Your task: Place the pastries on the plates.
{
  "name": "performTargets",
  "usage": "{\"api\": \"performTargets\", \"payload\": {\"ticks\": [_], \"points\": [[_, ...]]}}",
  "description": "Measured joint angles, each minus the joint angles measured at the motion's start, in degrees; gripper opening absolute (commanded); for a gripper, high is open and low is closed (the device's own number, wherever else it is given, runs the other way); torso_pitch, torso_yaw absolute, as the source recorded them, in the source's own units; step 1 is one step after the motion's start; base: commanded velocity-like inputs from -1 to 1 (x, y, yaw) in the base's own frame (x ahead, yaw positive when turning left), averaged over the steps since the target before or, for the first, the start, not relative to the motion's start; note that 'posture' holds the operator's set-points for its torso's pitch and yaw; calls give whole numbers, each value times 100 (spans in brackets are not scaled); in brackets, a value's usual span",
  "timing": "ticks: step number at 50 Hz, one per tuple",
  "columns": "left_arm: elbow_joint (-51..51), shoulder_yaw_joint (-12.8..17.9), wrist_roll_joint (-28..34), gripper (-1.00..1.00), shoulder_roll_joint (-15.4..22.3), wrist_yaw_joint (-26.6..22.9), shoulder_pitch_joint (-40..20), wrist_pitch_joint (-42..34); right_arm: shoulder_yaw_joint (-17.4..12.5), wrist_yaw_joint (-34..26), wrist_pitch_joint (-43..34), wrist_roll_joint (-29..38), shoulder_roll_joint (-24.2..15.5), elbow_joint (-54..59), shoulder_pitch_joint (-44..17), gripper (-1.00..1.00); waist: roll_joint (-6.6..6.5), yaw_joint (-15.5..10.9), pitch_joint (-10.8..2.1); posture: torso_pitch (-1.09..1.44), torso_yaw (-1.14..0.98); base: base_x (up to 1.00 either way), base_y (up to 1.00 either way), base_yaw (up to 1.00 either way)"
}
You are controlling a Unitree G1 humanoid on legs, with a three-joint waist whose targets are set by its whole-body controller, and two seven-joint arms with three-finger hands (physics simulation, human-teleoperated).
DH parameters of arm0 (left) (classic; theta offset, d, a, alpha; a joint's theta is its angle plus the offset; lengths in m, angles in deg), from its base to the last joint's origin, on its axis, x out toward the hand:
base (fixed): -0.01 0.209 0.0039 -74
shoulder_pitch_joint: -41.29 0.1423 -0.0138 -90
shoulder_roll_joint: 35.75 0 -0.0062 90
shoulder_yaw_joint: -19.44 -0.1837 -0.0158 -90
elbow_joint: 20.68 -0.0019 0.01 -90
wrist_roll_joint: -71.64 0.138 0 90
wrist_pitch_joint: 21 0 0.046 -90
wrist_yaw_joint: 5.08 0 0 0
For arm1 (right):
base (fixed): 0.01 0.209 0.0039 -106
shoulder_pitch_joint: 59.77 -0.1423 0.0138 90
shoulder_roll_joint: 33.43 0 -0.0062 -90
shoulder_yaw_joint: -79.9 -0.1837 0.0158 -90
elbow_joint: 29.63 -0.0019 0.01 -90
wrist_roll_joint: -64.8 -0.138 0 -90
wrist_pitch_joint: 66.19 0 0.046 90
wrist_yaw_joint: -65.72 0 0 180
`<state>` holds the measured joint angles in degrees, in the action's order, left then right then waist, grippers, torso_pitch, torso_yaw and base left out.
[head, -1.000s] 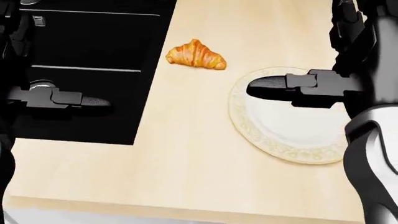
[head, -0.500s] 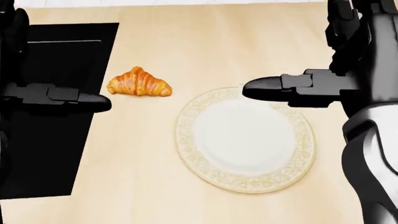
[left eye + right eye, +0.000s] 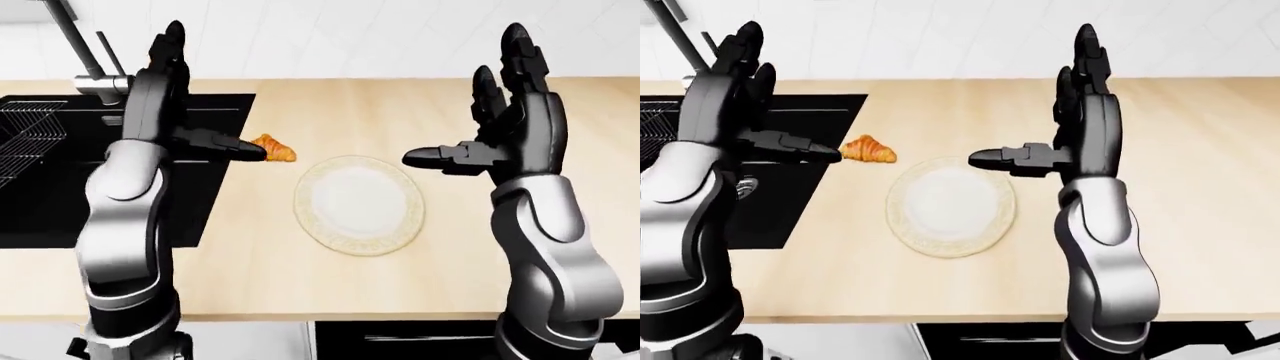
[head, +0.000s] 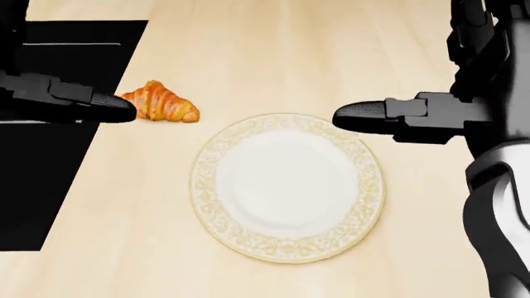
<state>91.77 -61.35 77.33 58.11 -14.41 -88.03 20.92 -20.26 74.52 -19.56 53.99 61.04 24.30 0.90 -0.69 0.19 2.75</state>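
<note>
A golden croissant lies on the wooden counter, up and left of an empty white plate with a patterned gold rim. My left hand is open, fingers pointing up. Its thumb tip overlaps the croissant's left end in the picture; I cannot tell whether they touch. My right hand is open too, upright at the plate's right side. Its thumb points left over the plate's upper right rim. Neither hand holds anything.
A black sink fills the left of the counter, with a faucet and a wire rack. The counter's near edge runs along the bottom of the left-eye view, with a dark cabinet below it. A white wall stands behind the counter.
The camera has moved: croissant, plate and sink slide left in the head view. My left thumb, over the sink before, now sits at the croissant. Both hands stay open.
</note>
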Motion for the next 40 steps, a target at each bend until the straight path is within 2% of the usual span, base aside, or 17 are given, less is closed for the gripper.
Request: {"api": "performTargets", "payload": {"ticks": [3, 6, 11, 17, 21, 27, 40], "points": [[-715, -104, 229, 100, 271, -351, -528, -19, -18, -3, -60, -41, -25, 39, -29, 100, 85, -65, -24, 0, 0, 0, 0, 0], [-1887, -285, 586, 100, 535, -850, -1171, 284, -65, 5, -74, -88, -61, -13, -50, 100, 111, -101, -48, 0, 0, 0, 0, 0], [-4416, -555, 1332, 100, 676, -1643, -2438, 1361, -143, 42, -70, -130, -98, -97, 14, 100, 149, -136, -63, 0, 0, 0, 0, 0], [-7632, -717, 2128, 100, 578, -1875, -3702, 3336, -171, 71, -193, -211, -138, -223, 24, 100, 187, -130, -98, 0, 0, 0, 0, 0], [-9100, -822, 2622, 100, 459, -1765, -4212, 4278, -199, 83, -242, -244, -168, -359, 55, 100, 223, -113, -115, 0, 0, 0, 0, 0], [-9639, -923, 3226, 100, 242, -1598, -4345, 4783, -234, 88, -295, -277, -209, -375, 48, 100, 239, -82, -137, 0, 0, 0, 0, 0], [-9971, -903, 4027, 100, -127, -1629, -4172, 4822, -373, 133, -445, -373, -349, -580, 37, 100, 247, -67, -136, 0, 0, 0, 0, 0]]}}
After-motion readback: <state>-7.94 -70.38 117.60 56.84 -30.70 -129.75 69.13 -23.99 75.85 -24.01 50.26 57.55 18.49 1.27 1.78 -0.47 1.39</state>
